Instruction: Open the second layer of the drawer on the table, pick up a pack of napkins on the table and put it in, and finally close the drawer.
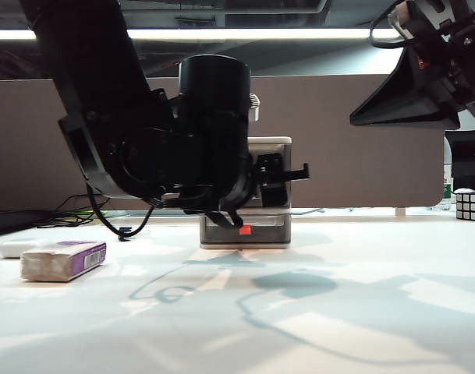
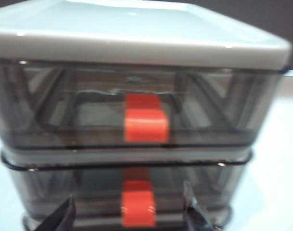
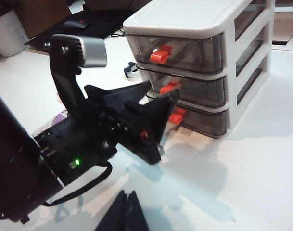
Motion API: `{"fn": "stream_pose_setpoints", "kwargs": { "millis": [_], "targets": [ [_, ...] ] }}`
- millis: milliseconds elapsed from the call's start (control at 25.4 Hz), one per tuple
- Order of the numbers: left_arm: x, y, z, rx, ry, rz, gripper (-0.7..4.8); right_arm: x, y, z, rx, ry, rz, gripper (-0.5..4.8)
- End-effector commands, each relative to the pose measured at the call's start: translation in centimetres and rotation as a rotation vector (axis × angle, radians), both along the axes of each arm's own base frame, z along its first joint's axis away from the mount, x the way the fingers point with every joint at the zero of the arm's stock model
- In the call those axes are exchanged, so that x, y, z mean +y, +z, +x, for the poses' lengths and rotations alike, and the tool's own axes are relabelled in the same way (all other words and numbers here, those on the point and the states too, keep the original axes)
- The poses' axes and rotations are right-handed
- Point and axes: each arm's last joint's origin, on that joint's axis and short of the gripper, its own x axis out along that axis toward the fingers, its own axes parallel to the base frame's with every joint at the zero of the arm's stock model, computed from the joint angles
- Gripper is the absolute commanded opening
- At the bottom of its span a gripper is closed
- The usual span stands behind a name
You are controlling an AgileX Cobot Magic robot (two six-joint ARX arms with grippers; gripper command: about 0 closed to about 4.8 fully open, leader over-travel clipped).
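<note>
The black left arm filled the exterior view's foreground, its left gripper (image 1: 225, 216) at the small light-grey three-tier drawer cabinet (image 1: 256, 142) on the white table (image 1: 315, 312). The beige-white napkin pack with a purple side (image 1: 64, 260) lay well apart at left.

Left wrist view: fingertips (image 2: 197, 214) spread either side of the middle smoky tier's (image 2: 64, 190) red-orange tab (image 2: 137, 208), gripping nothing.

Right wrist view: the right gripper (image 3: 123, 212) hung above the table, jaws pressed together.

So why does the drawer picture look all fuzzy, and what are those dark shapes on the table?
Left wrist view: the drawer sits very close, so it blurs. Exterior view: ceiling lights throw the arms' shadows across the table, and the left gripper shows only as a dark silhouette.
</note>
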Motion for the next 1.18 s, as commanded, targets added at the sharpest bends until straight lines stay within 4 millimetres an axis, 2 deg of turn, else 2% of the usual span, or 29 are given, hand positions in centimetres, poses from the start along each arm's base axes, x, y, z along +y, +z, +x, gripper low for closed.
{"fn": "stream_pose_setpoints", "kwargs": {
  "millis": [39, 355, 906, 1182],
  "targets": [
    [0.3, 0.1, 0.5, -0.007, 0.011, -0.003, 2.77, 0.0, 0.4, 0.1, -0.025, 0.004, 0.01, -0.05],
    [0.5, -0.2, 0.8, -0.001, -0.014, -0.001, 2.68, 0.1, 0.6, 0.6, -0.079, -0.037, 0.015, -0.05],
    [0.5, -0.6, 0.9, -0.002, -0.031, -0.004, 2.68, 0.6, -1.2, 2.0, -0.029, -0.033, -0.002, -0.05],
    [-0.4, -0.2, 2.2, -0.011, -0.037, 0.014, 2.68, 0.6, -1.3, 2.1, -0.028, -0.033, -0.003, -0.05]
  ]
}}
